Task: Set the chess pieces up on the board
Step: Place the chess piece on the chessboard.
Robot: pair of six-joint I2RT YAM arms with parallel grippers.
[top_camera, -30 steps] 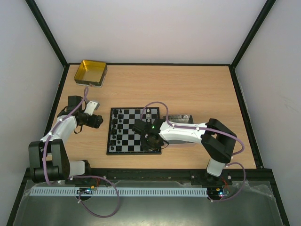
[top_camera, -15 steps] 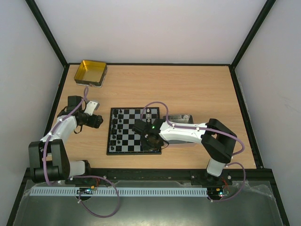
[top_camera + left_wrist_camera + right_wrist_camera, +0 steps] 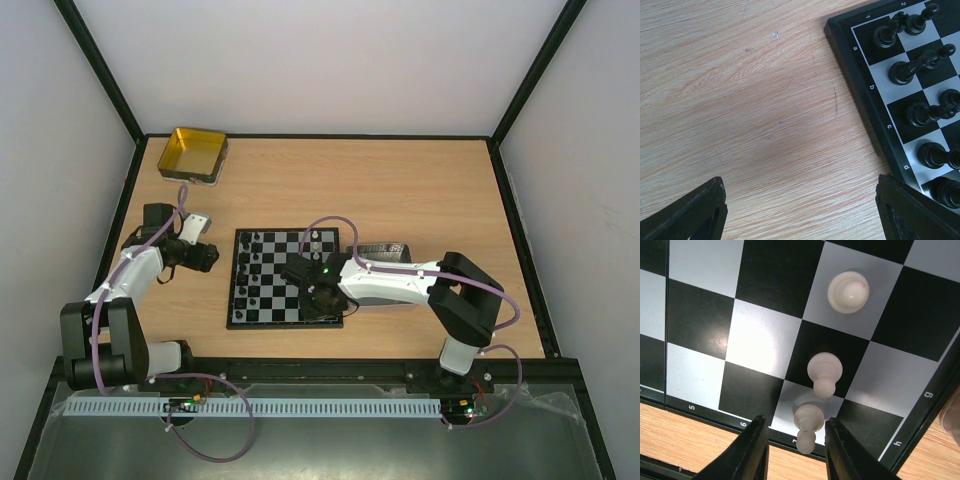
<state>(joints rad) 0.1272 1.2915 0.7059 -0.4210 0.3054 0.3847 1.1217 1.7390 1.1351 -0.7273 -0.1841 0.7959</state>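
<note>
Leftmost, over the counter (image 3: 740, 100), the left hand (image 3: 800, 200) hangs wide open and empty, with the board (image 3: 860, 100) and its black pieces (image 3: 902, 70) just to its right. Farther right, the right hand (image 3: 795, 421) straddles a white pawn (image 3: 807, 432) standing on an edge square. Its fingers are slightly parted and apparently not gripping. This looks like placement. The next move calls for a straight lift that doesn't tip the pawn.

arms (image 3: 385, 284) white w/ black joints, purple cables (image 3: 330, 219); green led (image 3: 326, 270) prob.
</note>
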